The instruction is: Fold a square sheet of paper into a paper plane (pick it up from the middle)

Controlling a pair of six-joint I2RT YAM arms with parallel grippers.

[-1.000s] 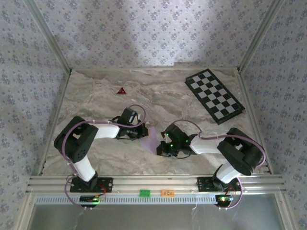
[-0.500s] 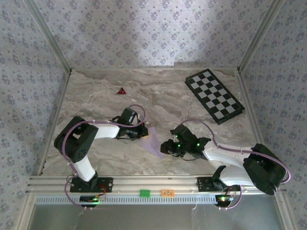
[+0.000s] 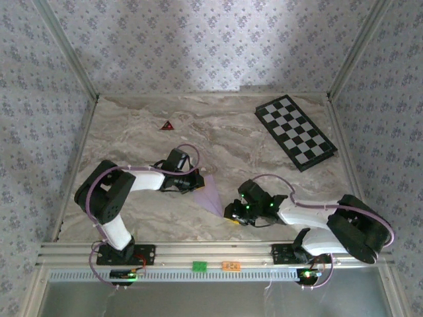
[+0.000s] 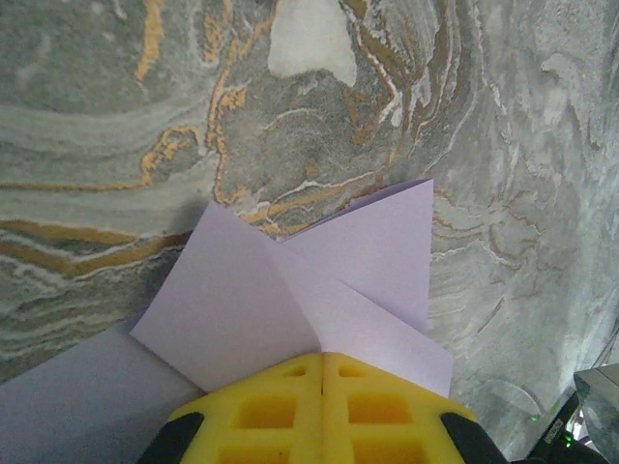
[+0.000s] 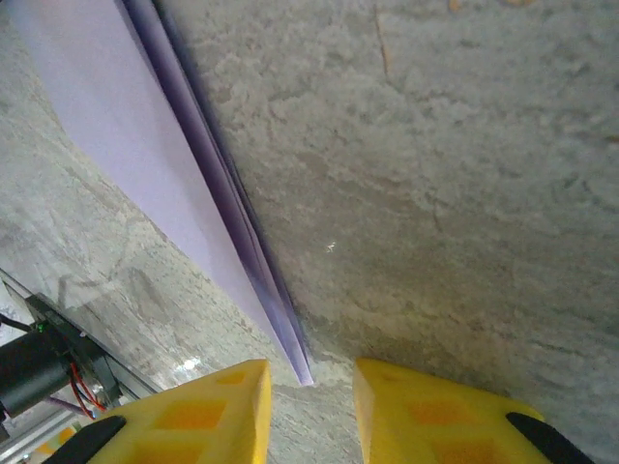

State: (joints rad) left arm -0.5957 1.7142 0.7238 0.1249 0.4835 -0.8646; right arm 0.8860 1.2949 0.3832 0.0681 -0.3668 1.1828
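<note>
Across grey marbled table (image 3: pixel 218 135), at far right: black-and-white checkered board (image 3: pixel 295 132). Near middle, between arms: pale lilac folded paper (image 3: pixel 211 191), a pointed dart, wide end clamped in closed left gripper (image 4: pixel 322 360), tip just before parted yellow fingers of right gripper (image 5: pixel 309 382). Far left: small dark red triangle (image 3: pixel 167 125).

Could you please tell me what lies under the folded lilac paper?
Marbled table shows around the paper, whose edge the left end effector pinches. Anything directly beneath is covered.

Matt paper plane (image 3: pixel 211 193), smooth marbled table (image 3: pixel 225 132), yellow plastic right tool (image 5: pixel 311 389)
</note>
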